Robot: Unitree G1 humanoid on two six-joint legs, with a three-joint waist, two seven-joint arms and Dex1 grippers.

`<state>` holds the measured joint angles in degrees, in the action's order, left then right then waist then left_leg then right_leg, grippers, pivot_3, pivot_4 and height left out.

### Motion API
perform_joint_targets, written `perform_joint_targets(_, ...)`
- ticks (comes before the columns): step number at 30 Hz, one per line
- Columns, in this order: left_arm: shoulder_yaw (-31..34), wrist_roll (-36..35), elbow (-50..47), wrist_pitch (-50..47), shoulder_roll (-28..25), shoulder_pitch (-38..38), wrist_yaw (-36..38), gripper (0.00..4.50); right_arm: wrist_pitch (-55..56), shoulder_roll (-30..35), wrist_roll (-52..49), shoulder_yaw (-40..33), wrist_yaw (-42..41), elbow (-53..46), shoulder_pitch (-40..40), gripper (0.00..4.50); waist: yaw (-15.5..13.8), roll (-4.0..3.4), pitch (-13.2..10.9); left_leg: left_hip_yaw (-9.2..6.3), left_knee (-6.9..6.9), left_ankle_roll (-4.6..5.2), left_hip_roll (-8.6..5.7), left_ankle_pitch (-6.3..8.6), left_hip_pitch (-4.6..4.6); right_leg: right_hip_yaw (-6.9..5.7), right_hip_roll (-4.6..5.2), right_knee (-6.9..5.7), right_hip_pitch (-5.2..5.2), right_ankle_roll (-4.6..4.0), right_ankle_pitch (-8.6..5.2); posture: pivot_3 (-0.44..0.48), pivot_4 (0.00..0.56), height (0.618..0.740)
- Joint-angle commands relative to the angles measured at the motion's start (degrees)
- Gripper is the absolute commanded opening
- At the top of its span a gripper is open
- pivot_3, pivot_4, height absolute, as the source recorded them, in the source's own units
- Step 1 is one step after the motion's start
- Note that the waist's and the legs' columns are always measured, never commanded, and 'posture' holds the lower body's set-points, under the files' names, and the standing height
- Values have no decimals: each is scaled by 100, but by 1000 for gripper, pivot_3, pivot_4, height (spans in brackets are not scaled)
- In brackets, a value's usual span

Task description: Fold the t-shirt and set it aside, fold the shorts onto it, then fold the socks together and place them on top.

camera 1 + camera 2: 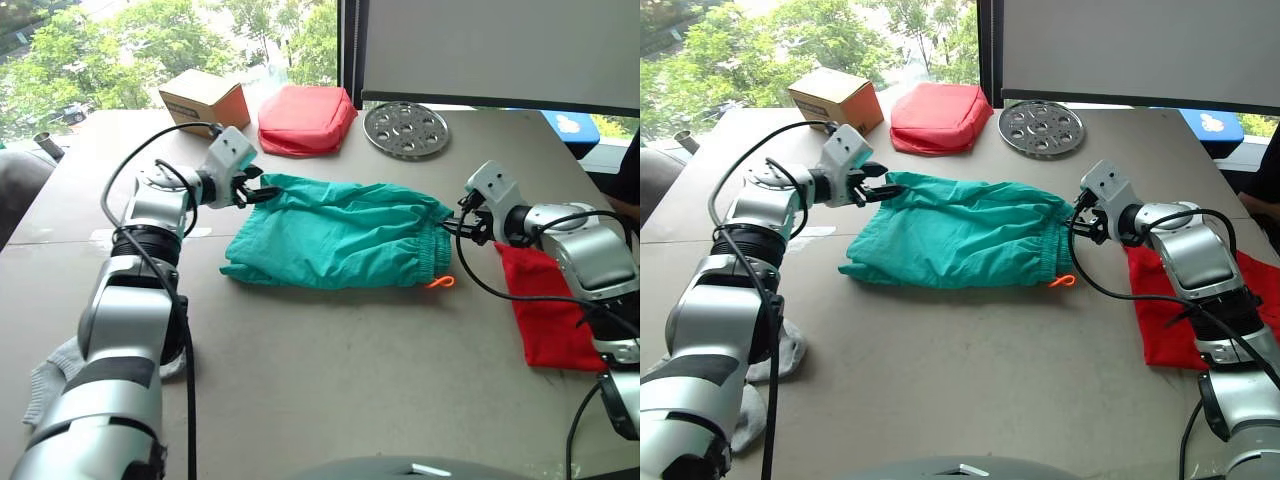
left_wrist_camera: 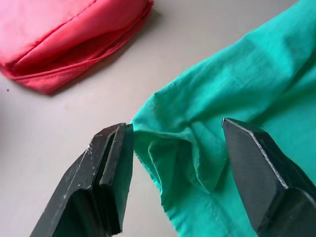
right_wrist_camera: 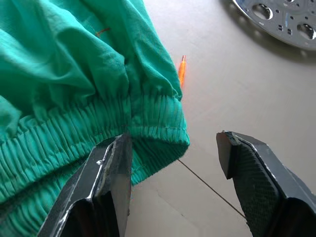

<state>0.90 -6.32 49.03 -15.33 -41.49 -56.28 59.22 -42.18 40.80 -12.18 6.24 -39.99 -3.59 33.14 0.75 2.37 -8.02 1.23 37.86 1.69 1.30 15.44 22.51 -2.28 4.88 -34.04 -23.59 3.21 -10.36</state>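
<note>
The shorts [image 1: 335, 232] lie in the middle of the table [image 1: 330, 380], folded over into a wide band, with the gathered waistband toward 3 o'clock and the leg end toward 9 o'clock. An orange drawstring [image 1: 441, 282] end sticks out at the near waistband corner.

The left arm reaches forward from 7 o'clock with the elbow bent, and its wrist turns inward toward the cloth. The left tool [image 2: 177, 148] is at the far leg corner of the shorts. Its two black fingers [image 2: 111, 173] stand wide, with a bunched corner of the teal cloth between them; one finger touches the cloth edge, the other is over the cloth, and the cloth is not pinched.

The right arm comes in from 4 o'clock, forearm low over the table, wrist pointing at the waistband. The right tool [image 3: 173, 163] is also wide; one finger is at the elastic corner of the waistband, the other is over bare table just beside it.

The t-shirt [image 1: 548, 310] lies folded at 3 o'clock, partly under the right forearm. The socks [image 1: 55, 378] lie at 8 o'clock, partly hidden by the left arm.

At 12 o'clock a red padded pouch [image 1: 305, 120] rests on the table, with a cardboard box [image 1: 205, 98] at 11 o'clock and a round metal plate with holes [image 1: 405, 130] at 1 o'clock.
</note>
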Motion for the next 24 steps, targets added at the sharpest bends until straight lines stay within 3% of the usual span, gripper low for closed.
perform_joint_targets(1,1083,-1256,-1929,-1719,-367,760,167,3104,358,45,-368,-902,-26,-684,-385,3827,-1,-1,1,-1,6,0,0,0,-2,0,0,-2,3,1,0,0,150,739)
perform_joint_targets(2,1367,-1558,-2447,-2149,-415,1058,95,3104,454,33,-461,-1036,-84,-810,-541,4324,1,-1,3,-2,7,0,1,0,-2,-1,1,1,5,2,1,0,150,739)
perform_joint_targets(3,1936,-1988,-3251,-2703,-383,1688,-126,3104,675,-138,-744,-1343,-167,-1036,-813,4462,-7,1,8,-12,7,0,4,0,-3,1,2,2,6,3,2,0,150,739)
perform_joint_targets(7,3549,-3420,-5534,-4601,249,3275,-1261,3104,1130,-395,-1567,-1799,-729,-1780,-1468,4462,-14,-6,2,-27,1,-1,22,2,-33,9,5,8,25,4,1,0,150,739)
perform_joint_targets(11,4110,-4297,-7598,-5307,1948,4675,-2821,3104,1068,-619,-2298,-1634,-1027,-2483,-1799,4462,-86,-3,0,-34,2,4,17,6,-58,5,11,22,53,5,-1,0,150,739)
perform_joint_targets(15,4409,-4995,-8371,-5536,3176,5492,-4127,3104,1070,-717,-2399,-1375,-935,-2856,-2035,4462,-139,0,17,-30,17,22,6,21,-90,22,24,23,89,2,-2,0,150,739)
perform_joint_targets(17,4474,-5461,-8528,-5614,3559,5781,-4739,3885,1048,-703,-2497,-1319,-951,-2996,-2147,4500,-174,0,20,-45,24,21,0,20,-81,1,12,23,87,-23,-15,0,150,739)
perform_joint_targets(18,4481,-5614,-8558,-5597,3661,5865,-5011,4322,1055,-676,-2515,-1283,-980,-3032,-2175,4500,-177,-4,21,-46,24,21,2,21,-82,1,14,23,88,-24,-16,0,150,739)
perform_joint_targets(19,4499,-5803,-8557,-5544,3774,5927,-5299,4470,1086,-635,-2483,-1244,-1009,-3050,-2200,4500,-178,-8,22,-45,24,22,1,21,-83,3,18,23,89,-25,-16,0,150,739)
perform_joint_targets(24,4034,-6146,-8253,-5407,4028,5984,-6455,4470,1184,-537,-2387,-1137,-1012,-3044,-2225,4500,-182,-7,24,-39,26,24,-11,22,-83,11,20,27,89,-25,-17,0,150,739)
